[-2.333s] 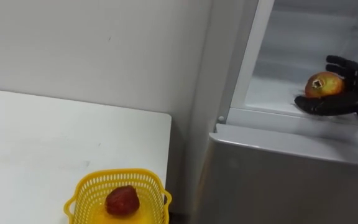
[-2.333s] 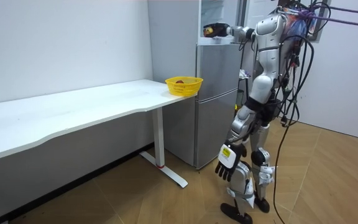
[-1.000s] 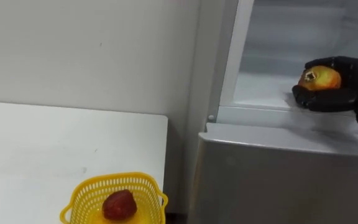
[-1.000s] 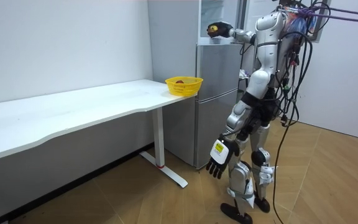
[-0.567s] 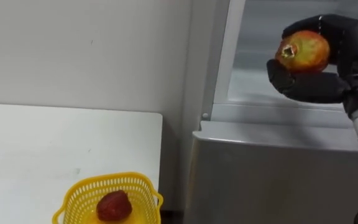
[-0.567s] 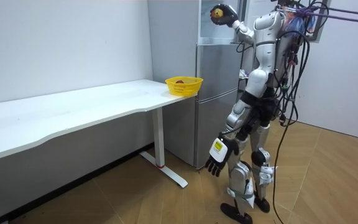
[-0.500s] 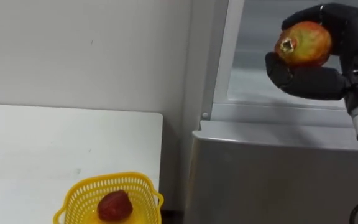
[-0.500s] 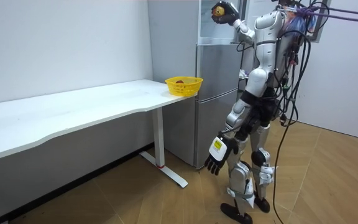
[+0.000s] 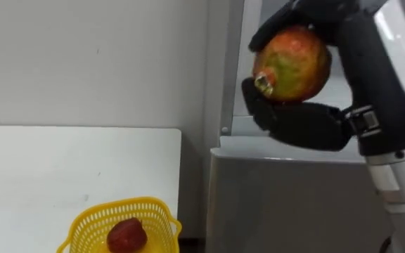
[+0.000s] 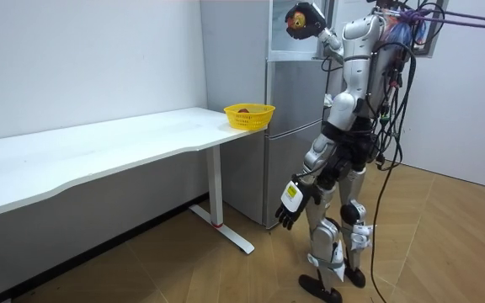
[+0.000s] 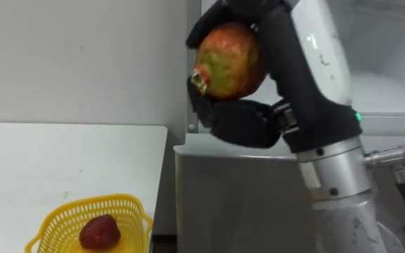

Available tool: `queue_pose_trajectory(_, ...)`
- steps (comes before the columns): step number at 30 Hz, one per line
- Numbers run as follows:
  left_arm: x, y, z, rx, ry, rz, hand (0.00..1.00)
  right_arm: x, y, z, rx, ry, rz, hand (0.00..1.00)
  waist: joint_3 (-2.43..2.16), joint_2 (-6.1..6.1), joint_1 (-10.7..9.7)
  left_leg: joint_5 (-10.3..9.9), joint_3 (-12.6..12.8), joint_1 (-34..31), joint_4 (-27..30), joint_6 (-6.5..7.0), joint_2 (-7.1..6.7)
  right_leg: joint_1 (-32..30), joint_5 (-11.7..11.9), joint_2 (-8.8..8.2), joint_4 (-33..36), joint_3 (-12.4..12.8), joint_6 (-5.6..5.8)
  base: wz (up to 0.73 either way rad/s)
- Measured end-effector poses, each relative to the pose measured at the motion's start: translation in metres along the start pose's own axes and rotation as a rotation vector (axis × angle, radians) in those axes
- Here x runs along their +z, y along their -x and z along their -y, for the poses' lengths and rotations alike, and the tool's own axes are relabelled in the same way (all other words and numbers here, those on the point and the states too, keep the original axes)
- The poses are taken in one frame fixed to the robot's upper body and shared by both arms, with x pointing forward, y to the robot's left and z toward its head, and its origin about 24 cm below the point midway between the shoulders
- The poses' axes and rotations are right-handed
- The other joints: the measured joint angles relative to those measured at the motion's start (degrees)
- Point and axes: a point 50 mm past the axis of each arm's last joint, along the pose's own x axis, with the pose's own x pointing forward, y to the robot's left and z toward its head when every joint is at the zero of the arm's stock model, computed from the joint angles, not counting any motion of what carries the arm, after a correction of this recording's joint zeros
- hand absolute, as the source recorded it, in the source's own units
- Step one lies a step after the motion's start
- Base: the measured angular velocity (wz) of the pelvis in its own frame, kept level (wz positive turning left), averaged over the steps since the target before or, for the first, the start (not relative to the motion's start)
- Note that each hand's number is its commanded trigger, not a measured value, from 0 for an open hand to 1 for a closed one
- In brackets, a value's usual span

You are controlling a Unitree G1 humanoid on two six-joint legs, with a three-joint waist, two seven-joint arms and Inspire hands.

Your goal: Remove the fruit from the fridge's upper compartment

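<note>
Matt black plastic fingers (image 9: 280,24) enclose a smooth, faintly glossy fruit (image 9: 294,65). Below the fingers: satin grey metal fridge (image 9: 294,204), yellow plastic mesh basket (image 9: 90,223), smooth matt white tabletop (image 9: 48,169).

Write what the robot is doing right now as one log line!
right hand: shut on pomegranate, raised by upper fridge | left hand: open, at side | yellow basket: on table, red fruit inside

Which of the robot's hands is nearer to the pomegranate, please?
Right: the right hand is curled round the pomegranate; the left hand hangs low by its thigh.
</note>
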Motion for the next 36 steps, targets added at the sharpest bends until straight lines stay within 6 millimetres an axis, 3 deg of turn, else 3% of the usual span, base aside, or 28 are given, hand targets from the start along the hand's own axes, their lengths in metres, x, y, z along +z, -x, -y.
queue_pose_trajectory(3,0.000,0.000,-0.005,0.000,-0.006,-0.003,0.00,0.002,0.002,-0.006,0.034,0.010,0.006,1.00,0.25,-0.74,0.8,0.0,0.0,-0.1,0.0,-0.01,0.07,0.0,0.0,0.05,0.0,-0.1,0.00,-0.01)
queue_pose_trajectory(7,-0.003,0.000,-0.007,-0.007,-0.020,-0.013,0.00,0.004,0.003,-0.015,0.078,0.009,0.018,1.00,0.14,-1.32,1.7,0.0,-0.1,0.0,0.1,-0.01,-0.01,-0.1,0.0,0.03,-0.1,-0.1,0.00,0.00)
queue_pose_trajectory(17,0.004,-0.001,-0.005,-0.051,-0.035,0.003,0.00,-0.001,0.008,-0.034,0.217,0.120,0.020,1.00,0.42,-0.92,3.8,0.0,-0.3,-0.6,0.0,0.00,-0.06,-0.3,0.0,-0.05,-0.2,-0.7,0.00,0.02)
queue_pose_trajectory(22,0.008,-0.002,-0.004,-0.062,-0.072,0.011,0.00,-0.009,0.010,-0.045,0.243,0.091,-0.029,1.00,0.48,-0.95,4.2,0.0,-0.3,-0.4,0.1,0.01,-0.12,-0.2,0.0,-0.10,-0.2,-0.8,0.01,0.00)
queue_pose_trajectory(30,0.008,-0.002,0.000,-0.089,-0.106,-0.001,0.00,-0.025,0.020,-0.082,0.364,0.003,-0.152,1.00,0.77,-0.97,5.7,0.0,-0.6,-0.6,-0.2,0.01,-0.16,-0.4,0.0,-0.11,-0.2,-0.7,0.02,0.02)
queue_pose_trajectory(36,0.003,-0.002,0.006,-0.106,-0.092,-0.024,0.00,-0.031,0.024,-0.091,0.386,-0.009,-0.196,1.00,0.95,-0.77,6.8,0.0,-0.9,-0.6,0.1,0.01,-0.22,-0.1,0.0,-0.12,-0.2,-0.8,0.02,0.04)
